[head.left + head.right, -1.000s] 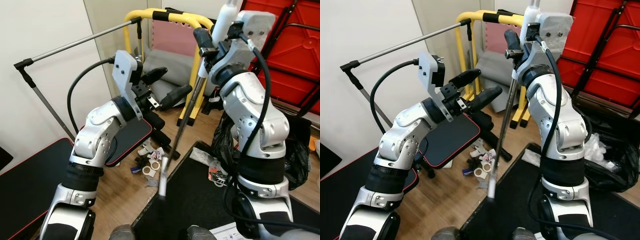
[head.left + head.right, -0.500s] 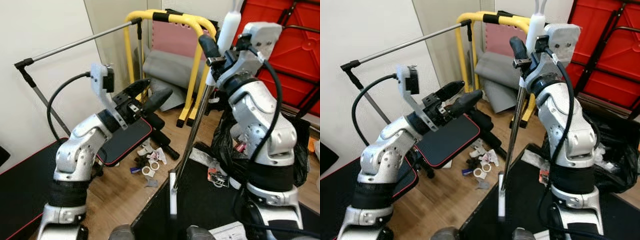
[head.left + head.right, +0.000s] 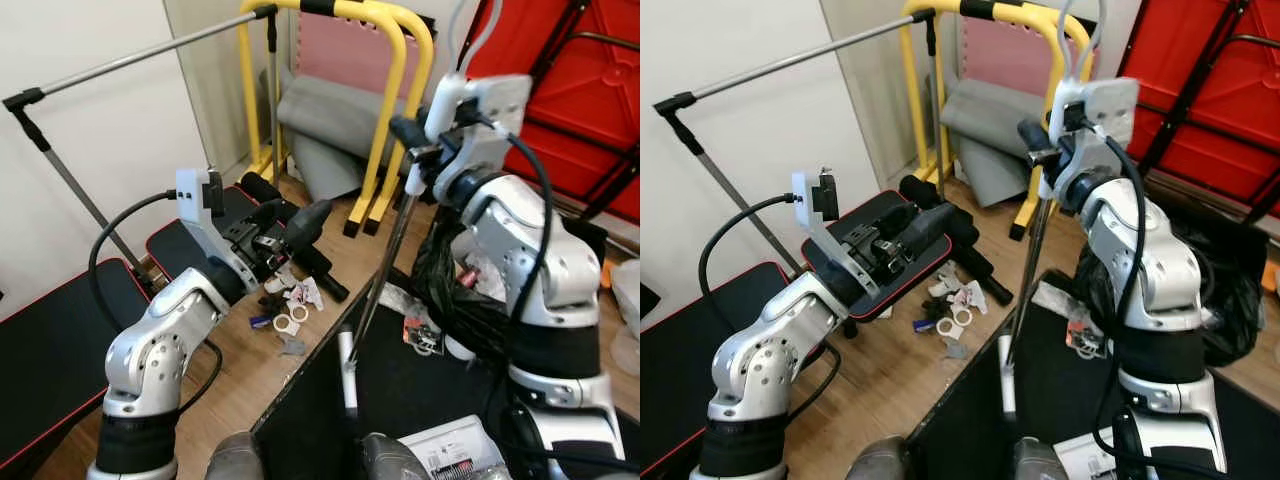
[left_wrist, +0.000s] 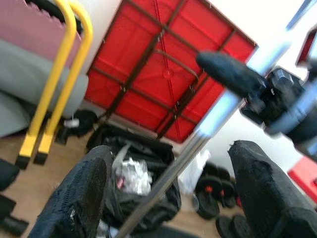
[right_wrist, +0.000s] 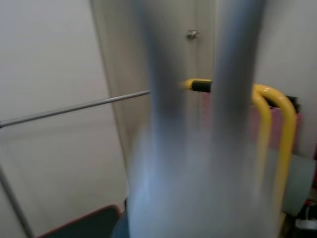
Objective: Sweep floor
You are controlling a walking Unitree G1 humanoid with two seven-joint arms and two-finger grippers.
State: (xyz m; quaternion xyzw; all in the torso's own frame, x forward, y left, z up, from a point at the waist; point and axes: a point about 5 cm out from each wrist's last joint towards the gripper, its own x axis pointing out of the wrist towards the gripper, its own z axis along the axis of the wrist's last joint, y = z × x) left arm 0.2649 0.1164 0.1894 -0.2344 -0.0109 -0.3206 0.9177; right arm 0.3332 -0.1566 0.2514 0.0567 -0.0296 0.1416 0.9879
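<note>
You've got the broom pole (image 3: 385,262) slanting down onto the black mat (image 3: 420,390) near the robot's feet, right gripper (image 3: 420,160) clamped on its upper end. Left gripper (image 3: 285,225) hangs free, fingers spread. Litter pile (image 3: 290,310) sits unswept on the wood floor (image 3: 250,390) past it. Sweep looks barely begun.

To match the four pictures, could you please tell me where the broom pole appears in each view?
Left eye view: broom pole slants down the centre from the right gripper.
Right eye view: centre, nearly upright.
Left wrist view: diagonal between the fingers of the open left gripper.
Right wrist view: probably the blurred grey bar up close.
Shared landmark: yellow frame.
</note>
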